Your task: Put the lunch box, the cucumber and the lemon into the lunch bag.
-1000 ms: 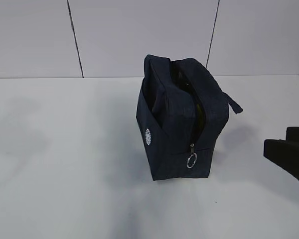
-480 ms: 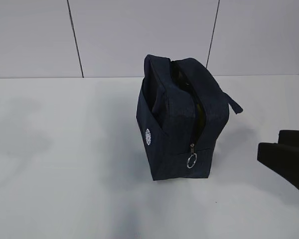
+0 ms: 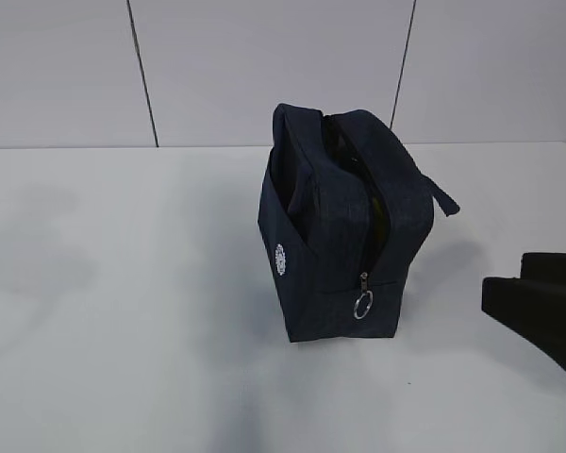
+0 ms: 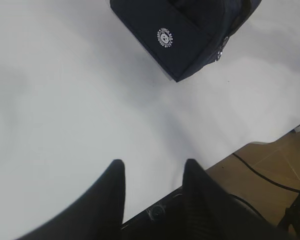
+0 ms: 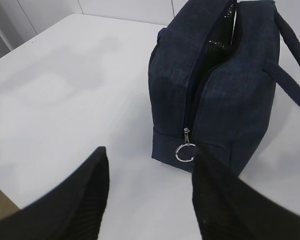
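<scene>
Both pincers, left (image 4: pixel 154 172) and right (image 5: pixel 149 162), stand spread and empty over the tabletop (image 3: pixel 123 283); bag (image 3: pixel 344 236) upright, unzipped.

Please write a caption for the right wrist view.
Open right gripper facing the unzipped navy lunch bag and its ring pull.

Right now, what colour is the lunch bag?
Dark navy blue; the lunch bag shows best in the right wrist view.
</scene>
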Motion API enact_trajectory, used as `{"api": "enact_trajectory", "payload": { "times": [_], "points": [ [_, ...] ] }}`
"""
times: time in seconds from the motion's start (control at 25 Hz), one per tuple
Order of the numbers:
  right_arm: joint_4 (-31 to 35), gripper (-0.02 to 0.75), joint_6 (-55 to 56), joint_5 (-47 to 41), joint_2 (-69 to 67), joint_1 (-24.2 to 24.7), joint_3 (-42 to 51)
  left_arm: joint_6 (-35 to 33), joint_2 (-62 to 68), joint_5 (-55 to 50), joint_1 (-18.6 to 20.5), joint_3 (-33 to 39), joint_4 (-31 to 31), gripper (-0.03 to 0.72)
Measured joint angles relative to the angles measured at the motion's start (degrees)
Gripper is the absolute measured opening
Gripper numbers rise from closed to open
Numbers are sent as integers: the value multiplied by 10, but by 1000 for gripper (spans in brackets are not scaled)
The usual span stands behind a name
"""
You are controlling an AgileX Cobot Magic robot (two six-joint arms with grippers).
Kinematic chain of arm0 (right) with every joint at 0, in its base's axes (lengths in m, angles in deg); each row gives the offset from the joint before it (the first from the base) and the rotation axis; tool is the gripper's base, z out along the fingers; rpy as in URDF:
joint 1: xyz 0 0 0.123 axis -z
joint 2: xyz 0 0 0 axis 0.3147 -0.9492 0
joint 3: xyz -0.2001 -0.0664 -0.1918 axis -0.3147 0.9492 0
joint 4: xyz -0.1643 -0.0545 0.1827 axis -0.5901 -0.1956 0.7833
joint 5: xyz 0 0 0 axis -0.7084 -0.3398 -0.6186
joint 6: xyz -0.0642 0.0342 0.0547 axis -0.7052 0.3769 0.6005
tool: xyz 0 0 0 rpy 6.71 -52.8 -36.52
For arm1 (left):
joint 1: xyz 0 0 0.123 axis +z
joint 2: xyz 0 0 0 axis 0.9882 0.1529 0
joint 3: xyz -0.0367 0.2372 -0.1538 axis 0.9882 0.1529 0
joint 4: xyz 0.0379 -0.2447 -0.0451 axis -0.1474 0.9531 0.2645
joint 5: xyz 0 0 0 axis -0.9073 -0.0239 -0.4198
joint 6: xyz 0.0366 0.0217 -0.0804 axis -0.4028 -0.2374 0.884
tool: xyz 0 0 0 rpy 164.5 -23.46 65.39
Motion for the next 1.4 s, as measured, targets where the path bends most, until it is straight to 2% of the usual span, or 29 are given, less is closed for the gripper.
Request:
{"api": "enact_trajectory", "payload": {
  "times": [0.24,0.4,0.6,0.88,0.96,1.12,1.4],
  "points": [
    [4,411,-7,8,-61,0,0,0,0,0,0,0,0,269],
    [-11,412,2,48,-102,-1,0,0,0,0,0,0,0,268],
    [-155,412,148,143,-113,-32,-11,0,0,0,0,0,0,257],
    [-342,412,313,258,-126,-128,-13,0,0,0,0,0,0,253],
    [-378,412,352,287,-143,-151,-14,0,0,0,0,0,0,253],
    [-442,412,427,329,-195,-169,-14,0,0,0,0,0,0,253],
    [-622,412,628,368,-298,-170,-14,0,0,0,0,0,0,253]
  ]
}}
